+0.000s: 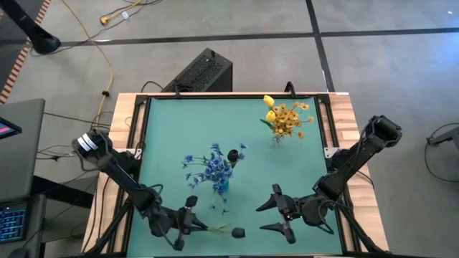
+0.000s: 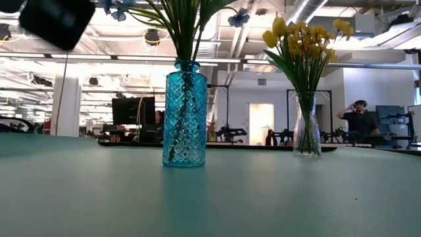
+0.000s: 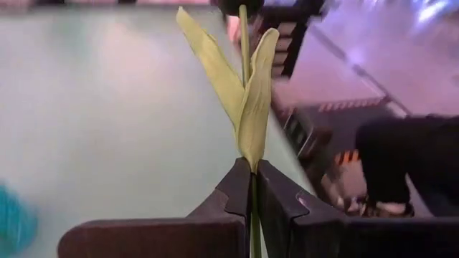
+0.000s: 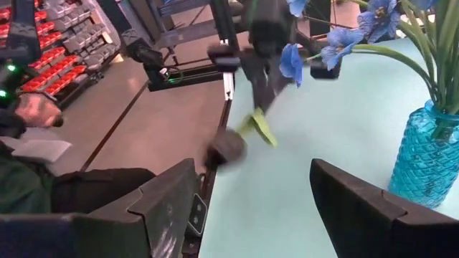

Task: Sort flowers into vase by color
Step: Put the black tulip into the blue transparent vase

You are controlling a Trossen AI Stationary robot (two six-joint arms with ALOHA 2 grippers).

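Note:
A dark-budded flower (image 1: 238,231) with green leaves (image 3: 244,93) lies out from my left gripper (image 1: 188,218), which is shut on its stem near the table's near edge. My right gripper (image 1: 276,211) stands open to its right, with nothing between its fingers (image 4: 165,208). A blue vase (image 1: 221,185) at mid-table holds blue flowers (image 1: 211,165) and a dark bud (image 1: 233,155). A clear vase (image 2: 307,128) at the far right holds yellow flowers (image 1: 287,118). My left gripper pinches the thin green stem (image 3: 252,179) between its two fingers, just below the leaves. The fingers come nearly level from the table's left, and the stem runs along them, out past the tips toward the dark bud (image 4: 226,147). Whether the bud touches the table I cannot tell.
Open green tabletop (image 1: 179,129) lies on the far left and between the two vases. A black box (image 1: 201,72) stands beyond the far edge. Beyond the table's left edge a seated person (image 4: 43,186) shows in the right wrist view.

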